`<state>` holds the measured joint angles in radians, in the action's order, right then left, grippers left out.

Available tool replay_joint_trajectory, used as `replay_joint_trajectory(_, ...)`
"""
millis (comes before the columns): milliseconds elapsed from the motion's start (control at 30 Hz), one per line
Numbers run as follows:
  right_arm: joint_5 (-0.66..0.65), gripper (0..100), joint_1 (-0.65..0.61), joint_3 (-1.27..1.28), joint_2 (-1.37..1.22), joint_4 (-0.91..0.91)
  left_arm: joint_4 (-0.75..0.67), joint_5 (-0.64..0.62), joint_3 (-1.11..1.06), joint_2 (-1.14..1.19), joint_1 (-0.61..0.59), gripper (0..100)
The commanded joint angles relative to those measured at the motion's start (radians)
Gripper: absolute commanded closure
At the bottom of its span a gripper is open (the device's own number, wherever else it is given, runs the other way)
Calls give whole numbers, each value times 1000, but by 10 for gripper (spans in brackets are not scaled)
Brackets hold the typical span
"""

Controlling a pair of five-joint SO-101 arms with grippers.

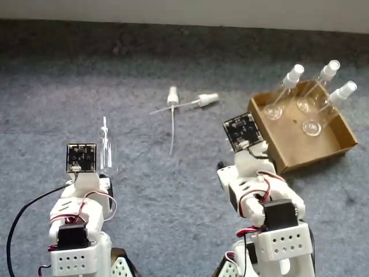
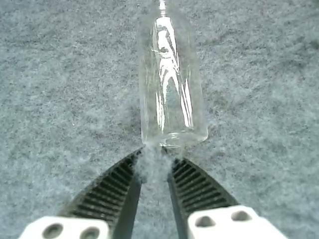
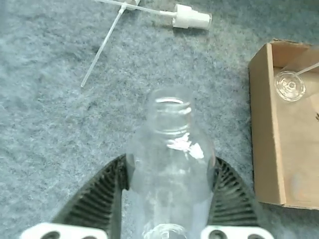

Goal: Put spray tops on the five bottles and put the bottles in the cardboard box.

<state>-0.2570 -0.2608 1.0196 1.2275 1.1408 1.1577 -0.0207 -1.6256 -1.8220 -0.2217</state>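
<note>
left gripper [image 2: 156, 160]: slightly spread, lying bottle [image 2: 172, 79] just past tips | right gripper [image 3: 169, 168]: pinching second bottle [image 3: 172, 117]

Grey carpet [image 1: 173, 196] below pale wall [image 1: 230, 10]

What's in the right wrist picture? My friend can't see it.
A black ridged gripper grips a clear uncapped bottle. Farther off on the grey carpet lie white spray tops with thin tubes and a brown cardboard box.
</note>
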Motion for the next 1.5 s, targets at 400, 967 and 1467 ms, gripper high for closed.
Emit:
replay_joint_trajectory(400,12,896,36,262,62,-325,-3,6,10,-7,18,995)
replay_joint_trajectory(967,187,896,56,364,64,-412,-44,6,-38,-7,82,995)
replay_joint_trajectory(1467,183,896,91,269,65,-266,-87,6,-61,-7,82,995)
